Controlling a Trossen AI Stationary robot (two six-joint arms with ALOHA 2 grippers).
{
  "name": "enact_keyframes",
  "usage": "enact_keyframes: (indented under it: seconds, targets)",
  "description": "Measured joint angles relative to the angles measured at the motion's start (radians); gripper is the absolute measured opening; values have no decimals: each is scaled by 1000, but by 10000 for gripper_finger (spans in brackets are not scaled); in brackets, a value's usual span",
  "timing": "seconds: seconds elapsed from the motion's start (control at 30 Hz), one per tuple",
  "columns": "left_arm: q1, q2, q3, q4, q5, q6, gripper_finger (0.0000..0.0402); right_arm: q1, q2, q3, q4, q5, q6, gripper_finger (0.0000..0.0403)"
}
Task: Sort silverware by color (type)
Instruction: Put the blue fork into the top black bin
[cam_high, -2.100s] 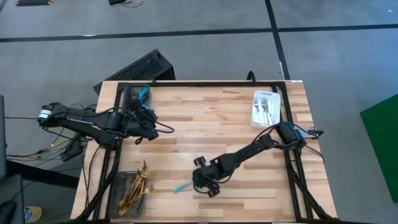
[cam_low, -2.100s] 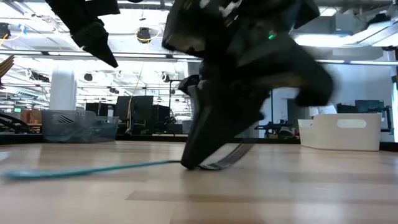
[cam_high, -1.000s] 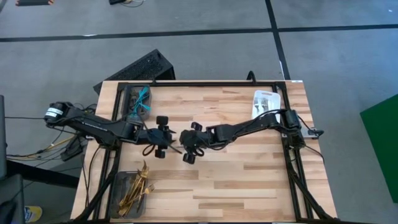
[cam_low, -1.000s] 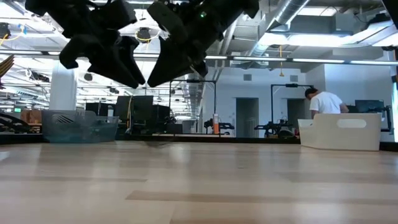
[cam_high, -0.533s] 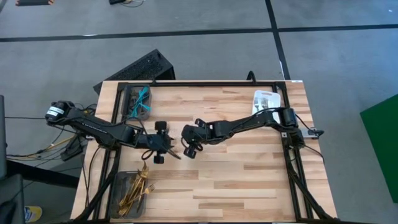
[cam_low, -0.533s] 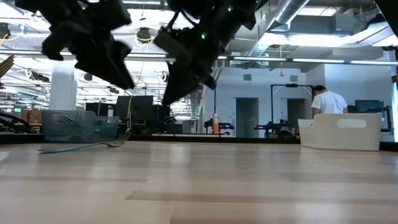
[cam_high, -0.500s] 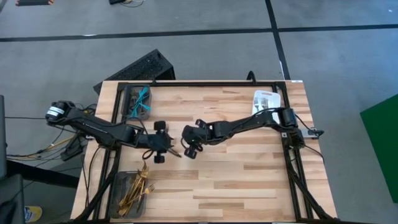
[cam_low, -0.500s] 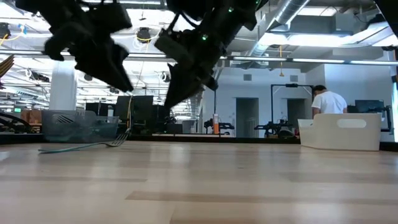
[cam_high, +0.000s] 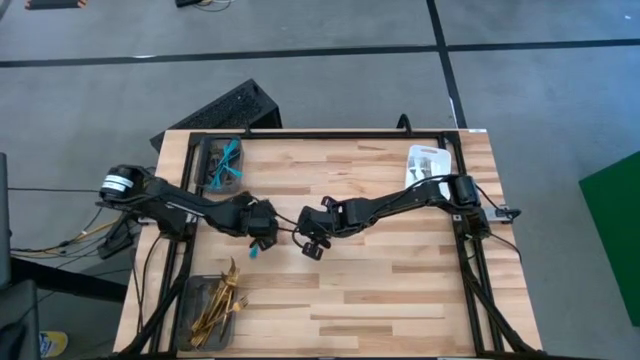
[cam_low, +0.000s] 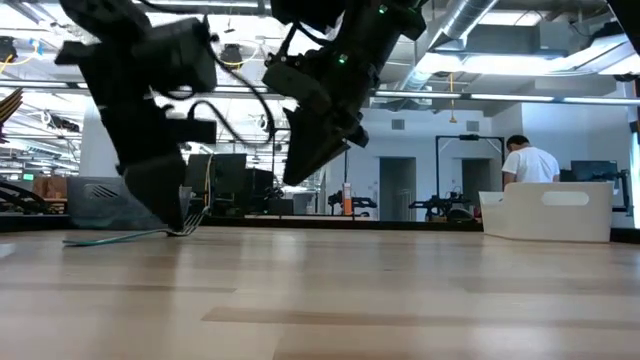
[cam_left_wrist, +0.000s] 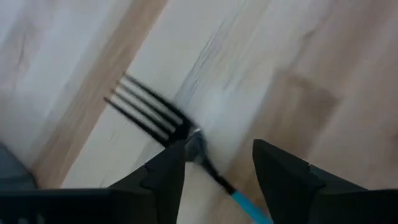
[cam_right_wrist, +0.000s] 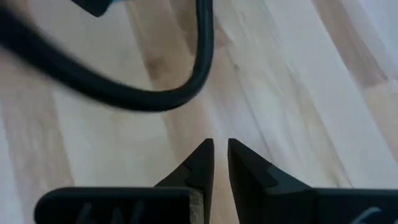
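Note:
A fork with a turquoise-blue handle (cam_left_wrist: 186, 127) lies flat on the wooden table left of centre. It also shows in the high view (cam_high: 252, 250) and the low view (cam_low: 130, 236). My left gripper (cam_left_wrist: 219, 149) is open and down at the table, pointing down, one finger on each side of the fork's neck. It also shows in the high view (cam_high: 262, 232). My right gripper (cam_high: 315, 238) hangs above the table just right of it. Its fingers are all but closed and hold nothing in the right wrist view (cam_right_wrist: 221, 155). My left gripper comes at the fork from above, with its fingers across the neck (cam_left_wrist: 200, 148) between the tines and the blue handle. One fingertip (cam_left_wrist: 171, 165) stands right beside the neck; I cannot tell whether it touches. The fork lies flat on the table.
A grey tray (cam_high: 222, 165) with turquoise-handled pieces stands at the far left corner. A grey tray (cam_high: 213, 305) with gold pieces stands at the near left. A white tray (cam_high: 428, 172) with silver pieces stands at the far right. Bare wood lies across the middle and near right.
A second ago both grippers were close together above the table's middle and no fork lay there. The turquoise-handled fork has since come to lie on the table. My left gripper has come down over it with its fingers apart.

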Motion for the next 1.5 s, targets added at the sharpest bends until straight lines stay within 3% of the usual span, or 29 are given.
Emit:
enact_keyframes:
  seconds: [0.27, 0.37, 0.5, 0.67, 0.9, 1.1, 1.17, 1.27, 1.5]
  targets:
    - [11, 99, 6, -23, -33, -90, 168, 17, 0, 0, -48, 78, 9, 73]
    - [4, 106, 7, -37, -32, -107, 121, 20, 0, 0, -57, 84, 13, 73]
    - [6, 107, 5, -45, -1, -88, 28, 18, 0, 0, -58, 88, 13, 73]
    - [-1, 104, 2, -62, -22, -33, 6, 18, 0, 0, -59, 103, 13, 73]
    - [4, -35, 55, -151, -93, 50, 0, 18, 0, 0, -60, 103, 13, 73]
    - [108, -246, 119, -298, -219, 102, 0, 18, 0, 0, -48, 103, 14, 73]
    - [158, -312, 119, -311, -173, 119, 0, 23, 0, 0, -51, 103, 14, 73]
    - [201, -381, 105, -306, -22, 149, 0, 35, 0, 0, -58, 103, 14, 73]
    - [136, -438, -46, -267, 168, 92, 45, 59, 0, 0, -89, 103, 13, 73]
